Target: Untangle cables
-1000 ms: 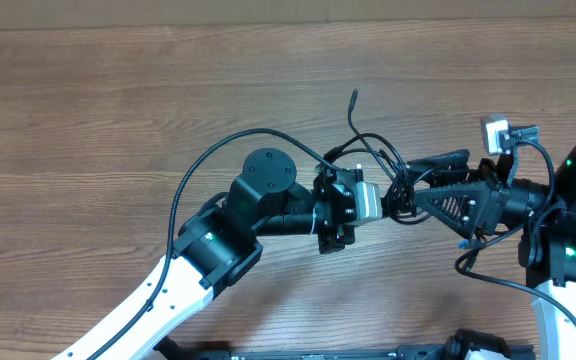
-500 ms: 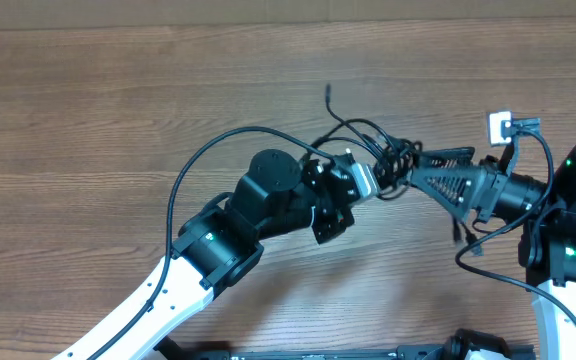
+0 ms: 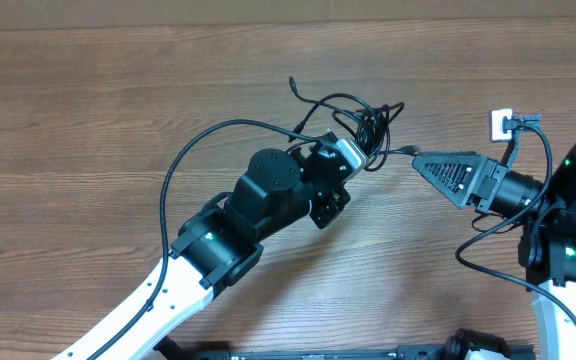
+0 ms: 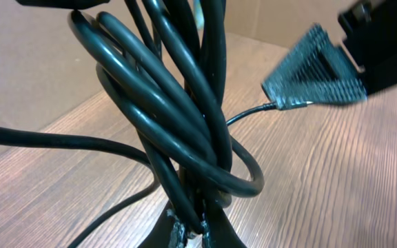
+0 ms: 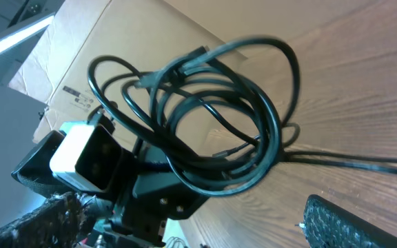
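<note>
cables [image 3: 353,105] now up-left, coiled black knot, tight in left gripper [image 3: 366,145]

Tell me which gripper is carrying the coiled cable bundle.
The left gripper: the cable bundle rises from between its fingers, while the right gripper is open, with only one thin strand near its tip.

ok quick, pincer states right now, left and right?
Left pincer: closed on the cable bundle.
Right pincer: open, with a thin cord running out of that bundle near its tip.
</note>
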Tool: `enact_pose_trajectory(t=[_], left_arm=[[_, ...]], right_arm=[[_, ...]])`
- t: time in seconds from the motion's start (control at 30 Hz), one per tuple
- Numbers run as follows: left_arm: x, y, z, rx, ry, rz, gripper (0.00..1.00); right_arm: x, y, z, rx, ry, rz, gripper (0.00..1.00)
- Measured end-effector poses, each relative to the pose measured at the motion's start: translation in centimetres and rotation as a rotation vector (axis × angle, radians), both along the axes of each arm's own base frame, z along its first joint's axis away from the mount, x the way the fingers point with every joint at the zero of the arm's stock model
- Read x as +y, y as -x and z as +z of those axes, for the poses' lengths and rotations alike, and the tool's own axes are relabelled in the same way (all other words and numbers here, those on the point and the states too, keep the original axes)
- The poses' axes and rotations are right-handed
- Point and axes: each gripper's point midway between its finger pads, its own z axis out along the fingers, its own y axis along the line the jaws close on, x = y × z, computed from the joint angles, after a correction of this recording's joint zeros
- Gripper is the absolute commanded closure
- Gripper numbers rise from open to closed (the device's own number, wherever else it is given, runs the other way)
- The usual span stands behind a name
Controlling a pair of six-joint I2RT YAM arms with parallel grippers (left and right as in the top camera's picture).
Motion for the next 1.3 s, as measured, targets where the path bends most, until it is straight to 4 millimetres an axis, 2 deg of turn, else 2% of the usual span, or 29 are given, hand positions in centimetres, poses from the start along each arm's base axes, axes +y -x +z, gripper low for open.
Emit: enact_pose_trajectory(t=[0.13,0.47,0.6,0.73,1.0,1.2,1.3], left_arm=[[0.0,-0.3,0.5,0.019,0.041,0.03,0.96],[-0.3,-0.7,2.4,0.096,0.194,0.079,0.96],[-0.6,-0.6,2.8,0.123,0.232,0.084,0.96],[-0.9,0.0,2.0,0.16,0.217,0.078,0.96],[-0.6,0.9,-0.6,0.252,0.147,0.079,0.96],[-1.6,2.7,-0.6,0.291,0.15,-0.038,0.96],[-2.2,3.9,-0.5,0.297,0.149,-0.12,0.96]], right_arm=[[0.0,0.0,-0.1,0.01,-0.004,0.001,0.0],[0.8,0.4,-0.1,0.009,-0.004,0.032,0.09],[1.3,0.6,-0.1,0.001,0.0,0.051,0.08],[1.4,0.6,-0.1,-0.049,0.025,0.058,0.02],[1.4,0.7,-0.6,-0.229,0.123,0.075,0.05],[1.3,0.7,-2.2,-0.282,0.21,0.063,0.02],[1.7,0.8,-2.8,-0.3,0.243,0.072,0.05]])
